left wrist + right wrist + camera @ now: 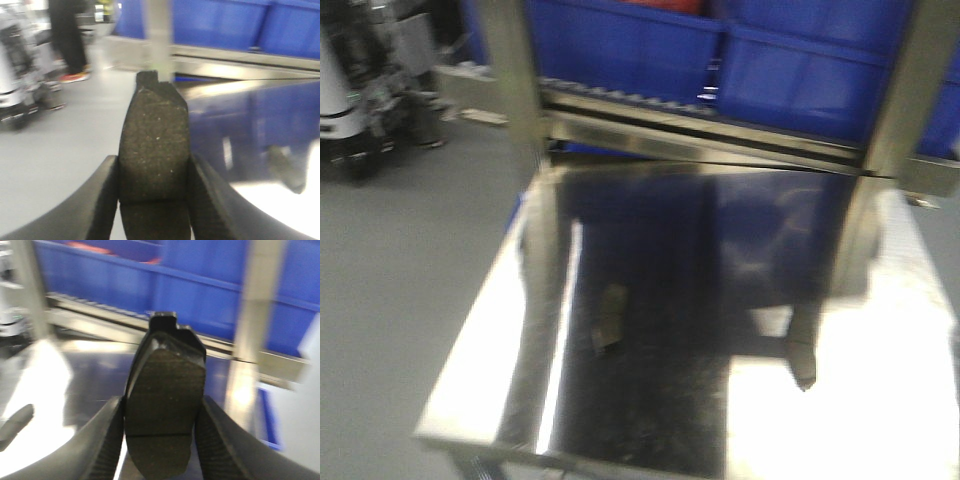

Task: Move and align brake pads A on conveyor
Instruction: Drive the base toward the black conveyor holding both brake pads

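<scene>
Grey floor [400, 300], mirror-bright steel table [650, 330], blue bins [620, 45] on metal rack [513, 90]

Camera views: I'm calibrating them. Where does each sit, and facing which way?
Front: high, looking forward and down at the shiny steel table and blue plastic bins; no robot parts.
Left wrist: behind left hand, gripping a dark grey oblong brake pad.
Right wrist: behind right hand, gripping a second such pad.
All three share table and bins.
</scene>
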Controlling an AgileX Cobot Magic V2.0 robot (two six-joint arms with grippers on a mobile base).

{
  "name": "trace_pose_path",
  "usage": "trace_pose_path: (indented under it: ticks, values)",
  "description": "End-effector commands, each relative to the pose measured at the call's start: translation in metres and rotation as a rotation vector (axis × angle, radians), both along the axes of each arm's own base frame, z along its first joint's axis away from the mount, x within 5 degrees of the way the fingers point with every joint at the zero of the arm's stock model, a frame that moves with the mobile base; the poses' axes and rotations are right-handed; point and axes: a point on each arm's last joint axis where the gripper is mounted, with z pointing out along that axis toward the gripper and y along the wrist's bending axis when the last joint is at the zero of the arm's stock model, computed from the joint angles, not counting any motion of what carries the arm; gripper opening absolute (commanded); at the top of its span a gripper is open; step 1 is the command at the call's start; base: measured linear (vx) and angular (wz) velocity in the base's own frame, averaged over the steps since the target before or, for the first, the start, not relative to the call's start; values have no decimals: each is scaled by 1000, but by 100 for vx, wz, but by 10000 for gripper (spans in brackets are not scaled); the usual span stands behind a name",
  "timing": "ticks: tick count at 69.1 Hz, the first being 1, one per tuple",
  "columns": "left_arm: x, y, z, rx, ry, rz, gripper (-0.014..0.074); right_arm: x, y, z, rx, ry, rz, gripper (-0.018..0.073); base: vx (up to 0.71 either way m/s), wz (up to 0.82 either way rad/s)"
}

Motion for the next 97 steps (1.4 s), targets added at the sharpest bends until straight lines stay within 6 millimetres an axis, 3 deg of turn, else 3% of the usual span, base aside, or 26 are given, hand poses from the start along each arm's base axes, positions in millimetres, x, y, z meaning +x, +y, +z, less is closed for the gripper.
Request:
trace_pose_path:
  ticks: [1, 97]
  values:
    - [1, 0, 16, -19, -115, -4, -6, 0, 0, 17, -1, -115, 0, -8, -18, 86]
    - [1, 0, 16, -19, -114, -4, -6, 0, 0, 17, -1, -115, 0, -8, -18, 87]
